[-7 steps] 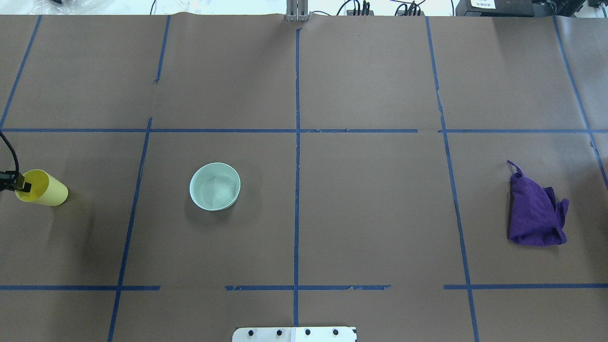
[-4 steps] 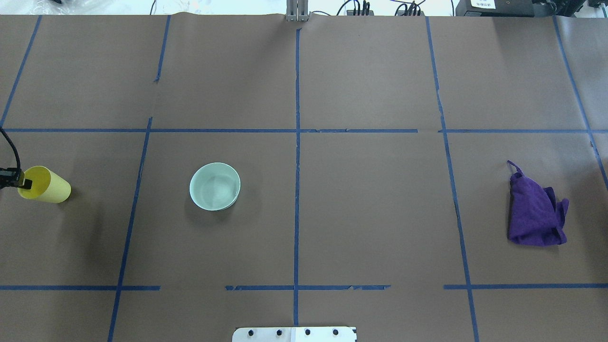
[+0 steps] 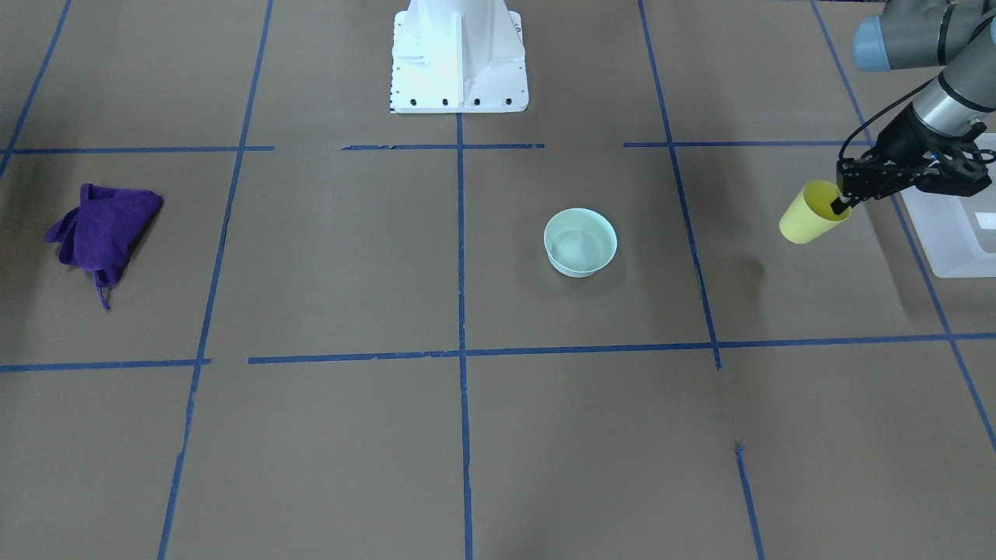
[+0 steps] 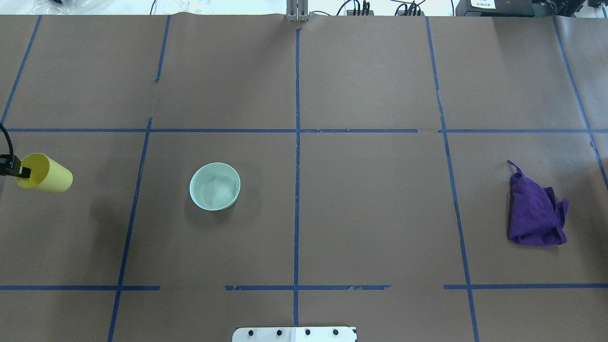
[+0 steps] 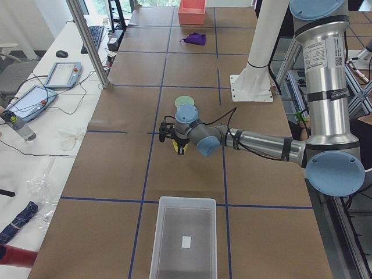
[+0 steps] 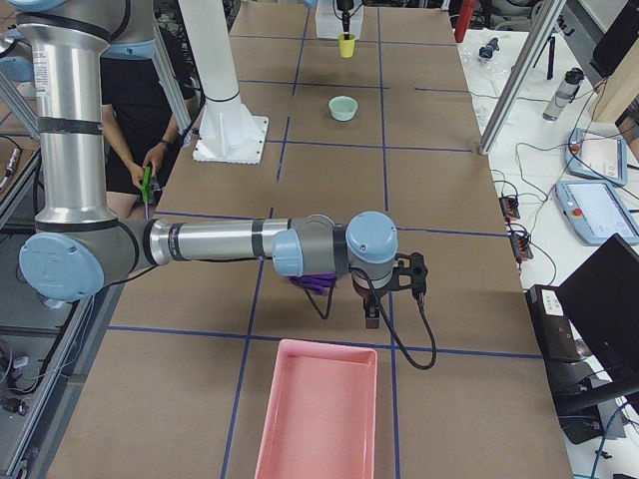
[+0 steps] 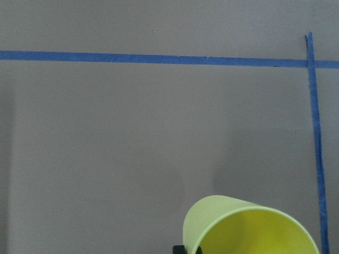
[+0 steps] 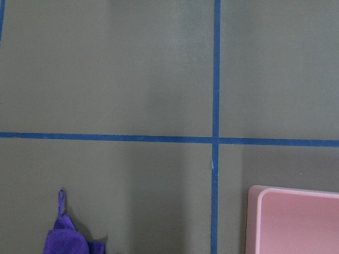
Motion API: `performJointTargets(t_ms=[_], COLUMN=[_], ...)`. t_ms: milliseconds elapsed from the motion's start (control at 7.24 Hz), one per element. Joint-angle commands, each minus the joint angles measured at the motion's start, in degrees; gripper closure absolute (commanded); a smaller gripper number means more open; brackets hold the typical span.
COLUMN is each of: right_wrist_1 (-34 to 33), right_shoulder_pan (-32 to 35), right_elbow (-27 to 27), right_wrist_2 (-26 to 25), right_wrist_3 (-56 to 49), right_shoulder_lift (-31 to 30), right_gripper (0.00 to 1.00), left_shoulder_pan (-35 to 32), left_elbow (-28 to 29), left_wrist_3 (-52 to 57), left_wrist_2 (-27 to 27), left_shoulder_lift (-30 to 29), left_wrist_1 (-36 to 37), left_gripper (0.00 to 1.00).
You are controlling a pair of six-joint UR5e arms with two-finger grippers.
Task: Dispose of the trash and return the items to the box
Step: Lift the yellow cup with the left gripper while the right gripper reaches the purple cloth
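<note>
While left end effector pinches its rim, yellow cup tilts.

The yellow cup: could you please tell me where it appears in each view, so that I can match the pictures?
Front-facing: yellow cup at the right, in the left claw.
Overhead: cup at the far left edge.
Exterior left: cup at centre, partly hidden.
Exterior right: cup at the top, far end.
Left wrist: cup at bottom right.
Right wrist: not in it.
Shared landmark: the pale green bowl, in all four exterior views.
</note>
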Motion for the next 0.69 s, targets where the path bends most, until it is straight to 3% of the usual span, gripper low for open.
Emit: performJointTargets(t_ms=[0, 414, 552], right_wrist_1=[0.6, 7.3, 15.4], right_shoulder_pan=[-3.0, -14.0, -16.2], right_elbow=[0.9, 1.6, 1.6], right_wrist_2=[2.3, -2.6, -2.8], right_wrist_3=[5.7, 16.8, 19.2], right_shoulder_lift=[-1.1, -2.0, -6.0], right_gripper=[0.00, 0.00, 0.00], left_shoulder_pan=[-0.8, -2.6, -4.4], left_elbow=[-1.5, -1.9, -3.9], left_wrist_3=[0.4, 6.6, 11.2], left_wrist_2=[-0.5, -1.9, -1.9], left_shoulder_lift=[-0.2, -0.4, -1.4], left_wrist_1=[2.2, 5.4, 11.3], left_gripper=[1.00, 1.00, 1.00])
